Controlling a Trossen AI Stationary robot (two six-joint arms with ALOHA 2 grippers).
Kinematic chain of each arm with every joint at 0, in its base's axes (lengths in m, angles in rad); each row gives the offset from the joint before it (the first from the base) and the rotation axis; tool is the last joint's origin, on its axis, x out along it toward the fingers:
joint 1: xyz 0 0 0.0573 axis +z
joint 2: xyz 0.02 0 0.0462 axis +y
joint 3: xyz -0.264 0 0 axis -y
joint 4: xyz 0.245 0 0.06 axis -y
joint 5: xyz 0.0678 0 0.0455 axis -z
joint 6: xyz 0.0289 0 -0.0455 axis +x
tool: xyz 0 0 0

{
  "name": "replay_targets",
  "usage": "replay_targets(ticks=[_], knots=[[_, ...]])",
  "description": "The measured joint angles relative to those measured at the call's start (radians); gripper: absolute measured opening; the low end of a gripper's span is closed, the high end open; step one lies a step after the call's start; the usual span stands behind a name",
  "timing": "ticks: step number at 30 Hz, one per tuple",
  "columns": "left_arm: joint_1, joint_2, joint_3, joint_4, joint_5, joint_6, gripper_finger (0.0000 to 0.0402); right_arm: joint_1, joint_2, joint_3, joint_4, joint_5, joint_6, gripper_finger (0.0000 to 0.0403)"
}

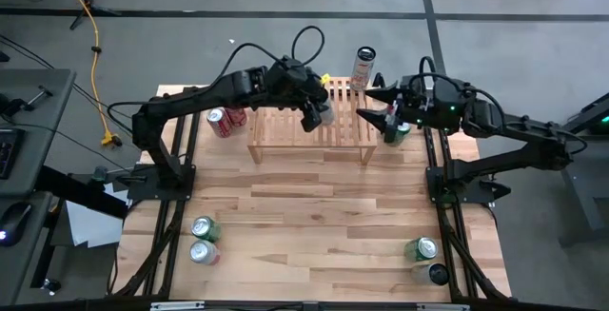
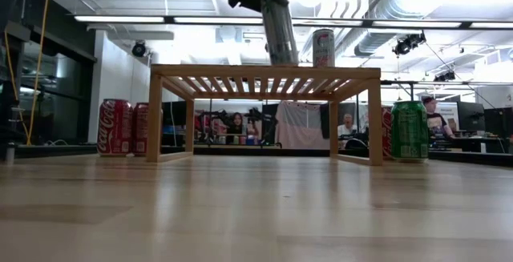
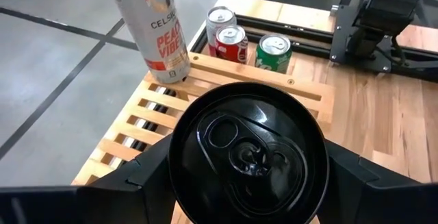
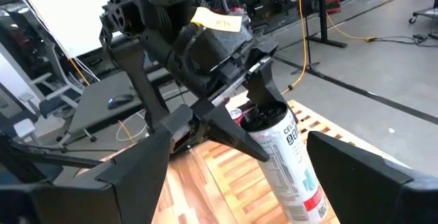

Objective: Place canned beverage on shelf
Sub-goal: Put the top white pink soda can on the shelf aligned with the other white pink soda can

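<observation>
Left pincer (image 3: 246, 176) grips slim can (image 2: 280, 30) above shelf (image 1: 285, 130); lower upright onto slats. Right pincer (image 4: 233, 162) open, empty.

1. Tall white can (image 3: 152, 29) standing on the shelf (image 3: 205, 70): "CELSIUS" printed vertically, only partly legible; below it red lettering "PEACH VIBE", last letters cut by the curve of the can.
2. Red can (image 2: 114, 126) on the table, low view: white Coca-Cola script.
3. Other cans, and the yellow tag (image 4: 219, 20) on the left arm: print not legible.
</observation>
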Motion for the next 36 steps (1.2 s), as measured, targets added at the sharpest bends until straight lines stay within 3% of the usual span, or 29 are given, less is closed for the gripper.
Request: replay_targets(ticks=[20,30,36], knots=[[0.003,0.014,0.001,-0.007,0.017,-0.01,0.0268,0.0,0.005,0.0,-0.005,-0.001,0.0,0.033],[0.005,0.009,0.001,0.038,0.018,0.008,0.0327,0.0,0.005,0.0,-0.005,-0.001,0.0,0.033],[0.012,0.009,0.001,0.042,0.021,0.011,0.0334,0.0,0.005,0.0,-0.005,-0.001,0.0,0.033]])
